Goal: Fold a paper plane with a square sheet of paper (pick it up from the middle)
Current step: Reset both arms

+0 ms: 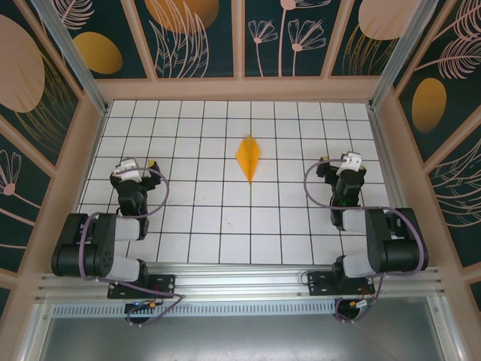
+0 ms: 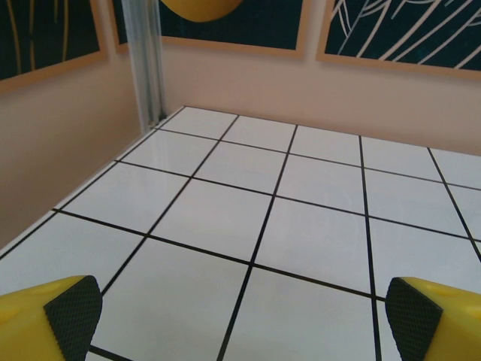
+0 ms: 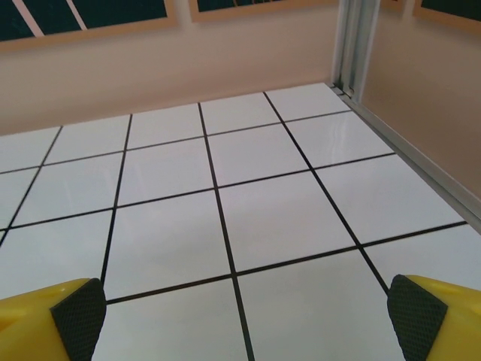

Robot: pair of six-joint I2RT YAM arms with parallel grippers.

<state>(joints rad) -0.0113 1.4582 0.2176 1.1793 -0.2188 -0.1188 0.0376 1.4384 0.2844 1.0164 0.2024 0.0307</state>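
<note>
1. White tiled table [image 1: 210,226] with black grid lines, boxed in by leaf-patterned walls [image 1: 195,37]. Each wrist camera looks over tile toward a back corner.
2. The plane [image 1: 249,156] lies flat near the table's middle, a little toward the back. It is a narrow orange dart with a centre crease, and its long tip points toward the arm bases. It sits about midway between the two arms and well apart from both.
3. Left gripper [image 2: 244,312]: jaws spread wide and holding nothing, with the black pads [image 2: 74,316] at the edges of its wrist view, above tile.
4. Right gripper [image 3: 244,312]: also spread wide and empty, hanging over the right side of the table.
5. Step in hand, as I judge it: the folding looks finished. The paper is already a dart and both arms sit clear of it, so this reads as the end of the task.
6. Next move, if any: probably none. Tidying the crease would mean one arm reaching in to the centre and coming down gently. Thin paper flat on smooth tile will likely slide rather than lift.
</note>
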